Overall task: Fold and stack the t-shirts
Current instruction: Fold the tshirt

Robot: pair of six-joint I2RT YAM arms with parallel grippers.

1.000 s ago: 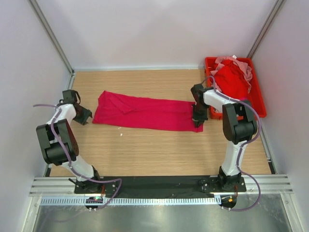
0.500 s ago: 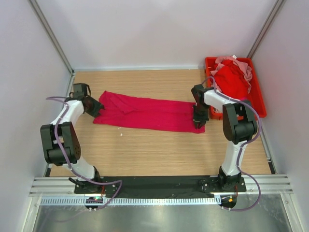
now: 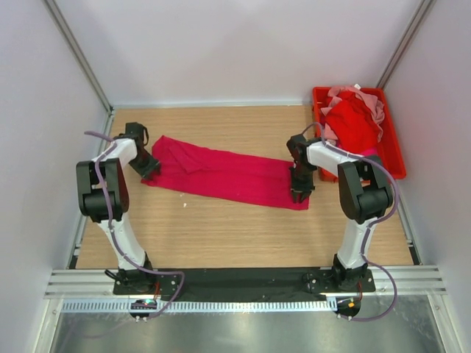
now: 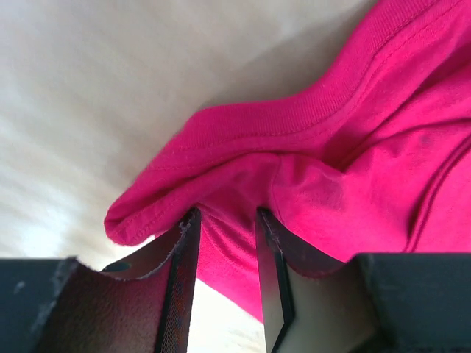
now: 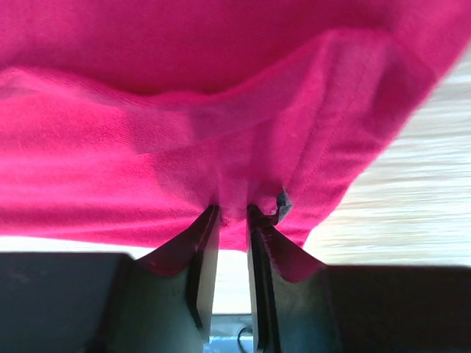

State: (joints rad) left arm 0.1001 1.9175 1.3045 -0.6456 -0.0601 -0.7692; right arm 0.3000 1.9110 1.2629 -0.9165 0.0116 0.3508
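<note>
A crimson-magenta t-shirt (image 3: pixel 221 173) lies folded into a long strip across the wooden table (image 3: pixel 221 243). My left gripper (image 3: pixel 150 169) is at the strip's left end. In the left wrist view its jaws (image 4: pixel 227 217) stand open astride a ridge of the hemmed cloth (image 4: pixel 353 147). My right gripper (image 3: pixel 299 195) is at the strip's right end, near corner. In the right wrist view its jaws (image 5: pixel 232 209) sit close together, with the shirt (image 5: pixel 221 88) loose between the parted tips. A red t-shirt (image 3: pixel 353 121) and a pale pink one (image 3: pixel 377 103) are heaped in the bin.
A rigid red plastic bin (image 3: pixel 396 151) stands at the back right, just behind the right arm. White walls and metal posts close in the table on three sides. Bare wood stretches between the shirt and the arm bases.
My left arm moved a short way from just beside the shirt onto its left end. My right gripper drew the shirt's right corner slightly toward the near side.
</note>
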